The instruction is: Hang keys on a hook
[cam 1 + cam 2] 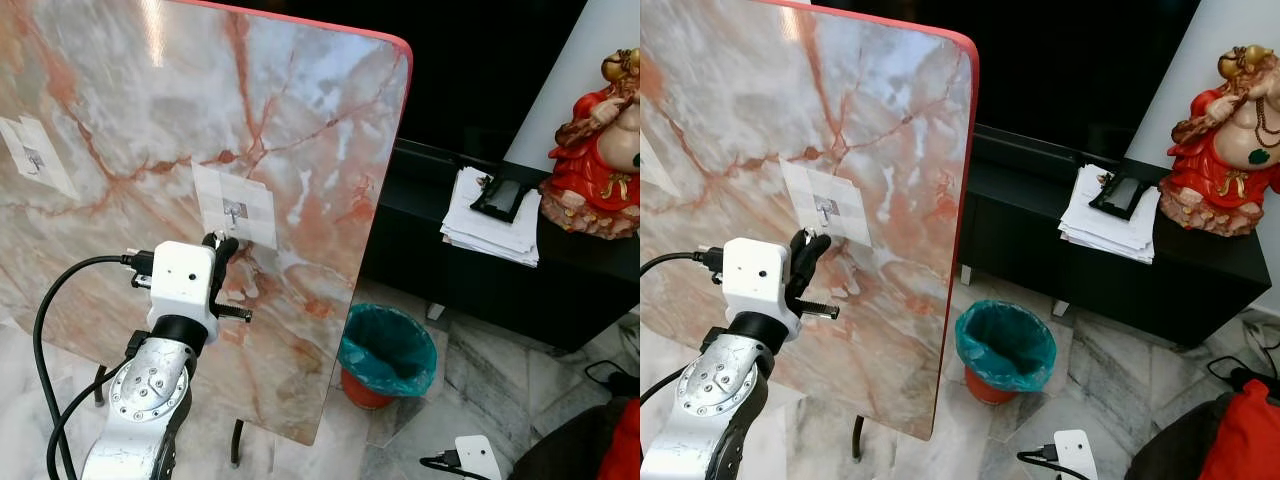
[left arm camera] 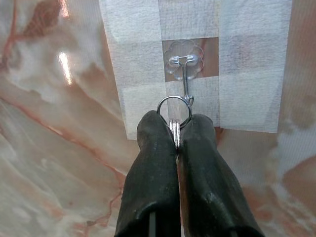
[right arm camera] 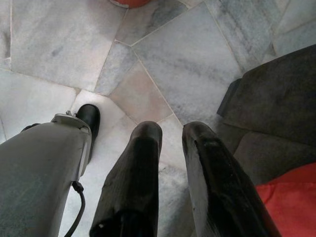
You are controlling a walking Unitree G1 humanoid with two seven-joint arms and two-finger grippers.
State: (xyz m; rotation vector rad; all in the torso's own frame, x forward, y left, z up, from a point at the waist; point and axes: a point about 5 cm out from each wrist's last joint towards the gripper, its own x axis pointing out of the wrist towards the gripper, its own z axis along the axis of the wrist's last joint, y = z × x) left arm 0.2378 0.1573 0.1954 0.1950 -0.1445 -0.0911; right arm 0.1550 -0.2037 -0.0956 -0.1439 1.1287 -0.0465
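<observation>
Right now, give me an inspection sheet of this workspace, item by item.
Surface: upright marble board, red-edged, on thin legs.
Job's things: key ring at the clear hook, taped to the board; whether it is hooked on is unclear.
Clutter: paper stack, red figurine on the black cabinet.
Grippers: left gripper shut on key ring; right gripper open, idle above the floor.
Cables: black cable along the left arm.
Surroundings: teal-lined bin on the marble floor.

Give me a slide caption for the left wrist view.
Left gripper pinches the key ring at the clear adhesive hook on the marble board.
</observation>
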